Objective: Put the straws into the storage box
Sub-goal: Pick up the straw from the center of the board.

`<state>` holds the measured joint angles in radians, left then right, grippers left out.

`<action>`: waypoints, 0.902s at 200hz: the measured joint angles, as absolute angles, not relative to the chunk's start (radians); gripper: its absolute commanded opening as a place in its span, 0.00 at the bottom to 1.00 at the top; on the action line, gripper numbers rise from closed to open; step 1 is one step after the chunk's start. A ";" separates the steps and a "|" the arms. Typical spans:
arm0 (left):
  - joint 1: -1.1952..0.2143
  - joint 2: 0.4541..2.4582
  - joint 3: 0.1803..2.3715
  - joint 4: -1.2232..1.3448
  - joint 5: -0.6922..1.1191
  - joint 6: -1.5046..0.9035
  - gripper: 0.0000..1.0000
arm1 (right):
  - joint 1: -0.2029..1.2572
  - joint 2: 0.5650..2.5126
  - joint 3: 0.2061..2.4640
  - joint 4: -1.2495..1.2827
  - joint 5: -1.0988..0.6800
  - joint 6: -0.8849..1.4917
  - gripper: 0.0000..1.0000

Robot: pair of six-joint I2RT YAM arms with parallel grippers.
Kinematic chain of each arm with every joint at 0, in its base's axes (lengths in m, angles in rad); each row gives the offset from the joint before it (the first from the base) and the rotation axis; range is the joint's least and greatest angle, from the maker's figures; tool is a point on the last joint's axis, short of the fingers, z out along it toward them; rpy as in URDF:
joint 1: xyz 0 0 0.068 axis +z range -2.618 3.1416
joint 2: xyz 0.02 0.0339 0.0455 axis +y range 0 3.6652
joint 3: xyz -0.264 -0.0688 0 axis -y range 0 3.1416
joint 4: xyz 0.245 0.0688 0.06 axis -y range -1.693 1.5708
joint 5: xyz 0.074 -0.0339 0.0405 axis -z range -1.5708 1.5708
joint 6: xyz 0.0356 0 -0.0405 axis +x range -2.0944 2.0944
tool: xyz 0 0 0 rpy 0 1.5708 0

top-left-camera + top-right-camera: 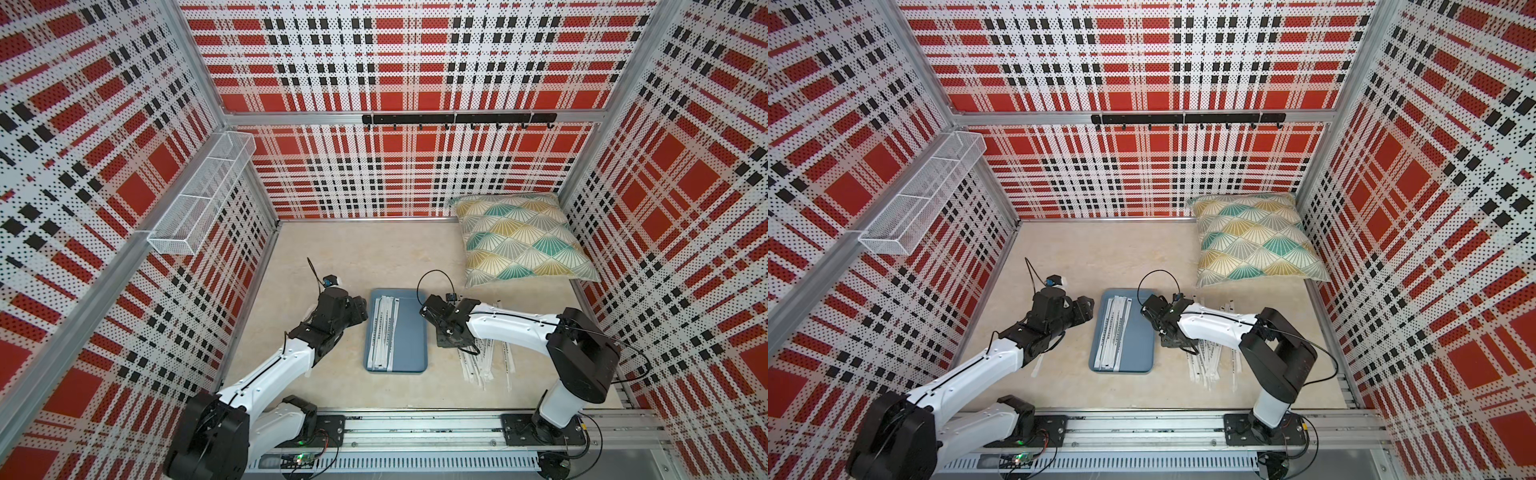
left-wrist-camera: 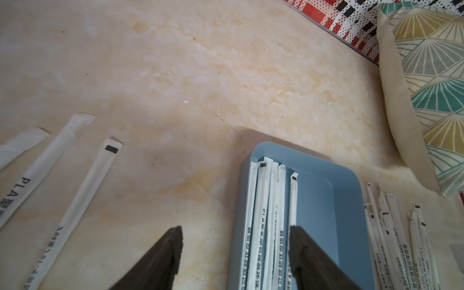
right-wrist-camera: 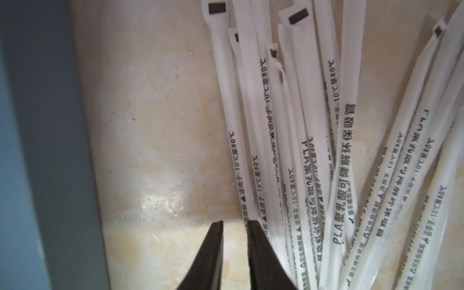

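I'm holding my left gripper point(image 2: 236, 228) spread and empty at the tray's left edge, and I'm poising my right gripper point(image 3: 234, 222), nearly pressed together on nothing, at the loose pile point(image 1: 482, 361) at the tray's three o'clock, reckoning one straw needs pinching next.

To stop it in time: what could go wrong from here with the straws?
1. The white paper-wrapped straws beside the slate-blue plastic tray overlap; the fingers of the right gripper could pinch several or none.
2. The open fingers of the left gripper straddle the tray's rim; lowering could knock it.
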<state>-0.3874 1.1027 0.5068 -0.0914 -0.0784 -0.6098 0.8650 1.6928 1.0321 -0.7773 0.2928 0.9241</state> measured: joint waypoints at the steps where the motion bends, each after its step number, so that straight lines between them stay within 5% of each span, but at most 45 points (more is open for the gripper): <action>1: -0.388 1.103 0.506 -0.091 -0.078 -0.610 0.71 | 0.865 1.693 1.032 -0.777 0.292 0.924 0.26; 123: -0.419 1.122 0.472 -0.043 -0.061 -0.652 0.68 | 0.839 1.705 0.983 -0.714 0.249 0.913 0.16; 180: -0.430 1.120 0.440 -0.039 -0.070 -0.693 0.66 | 0.920 1.688 1.179 -0.794 0.276 0.984 0.14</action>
